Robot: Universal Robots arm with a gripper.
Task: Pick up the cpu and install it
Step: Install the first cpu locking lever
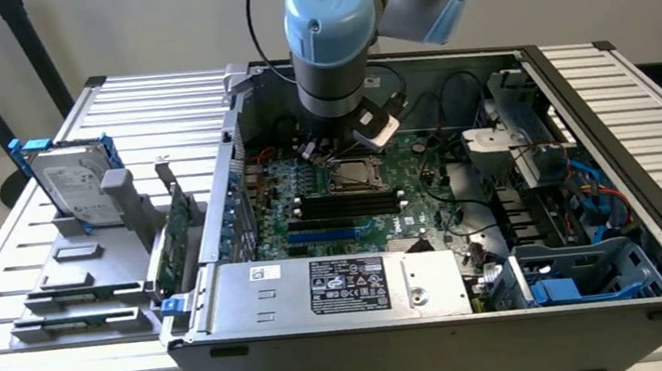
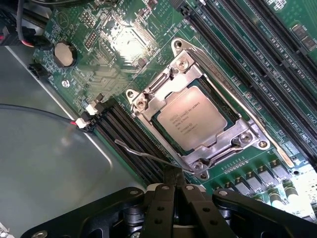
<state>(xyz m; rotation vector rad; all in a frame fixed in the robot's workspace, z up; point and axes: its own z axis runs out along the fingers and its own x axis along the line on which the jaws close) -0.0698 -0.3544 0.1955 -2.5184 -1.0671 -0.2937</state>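
The cpu, a small square chip with a pale silver top, lies flat inside the metal-framed socket on the green motherboard. In the exterior view the cpu sits just below the arm's wrist. My gripper is shut, its black fingers pressed together with no chip between them. The tips hover at one corner of the socket, right over the thin wire retention lever. Whether they touch the lever I cannot tell. In the exterior view the gripper is low inside the open computer case.
Black memory slots run beside the socket. The case walls surround the board, with the power supply at the front and cables at the exterior view's right. A silver hard drive with blue rails stands in a grey holder on the exterior view's left.
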